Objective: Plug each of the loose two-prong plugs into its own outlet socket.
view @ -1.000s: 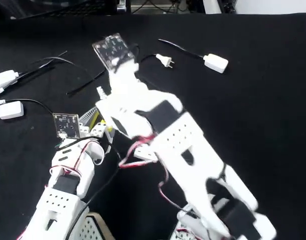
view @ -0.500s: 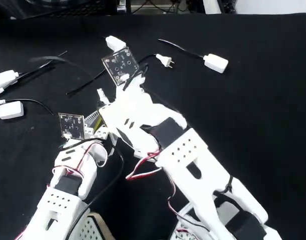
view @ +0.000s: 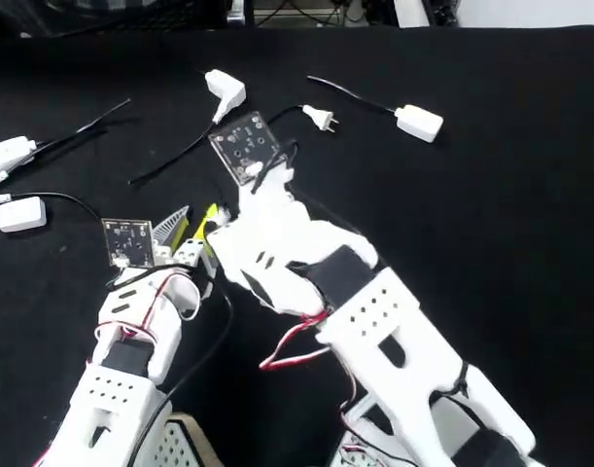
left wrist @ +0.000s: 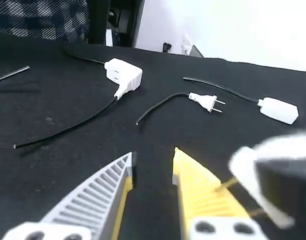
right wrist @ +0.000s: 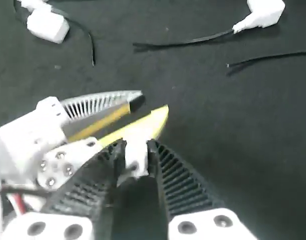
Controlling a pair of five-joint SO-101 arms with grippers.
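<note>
Left gripper [left wrist: 153,154]: jaws released, empty, low over the table. Right gripper [right wrist: 135,146]: clenched on a white piece [right wrist: 137,160], seemingly a plug, at the left's tips, probably for regrasping. Plug [view: 321,119] lies loose near a socket [view: 420,122].

No legible text, label, brand, number or sign anywhere: none on the white outlet sockets [view: 419,122], none on the two-prong plug [view: 321,119], none on the small circuit boards [view: 246,146], none on the white arm housings [view: 394,331].
</note>
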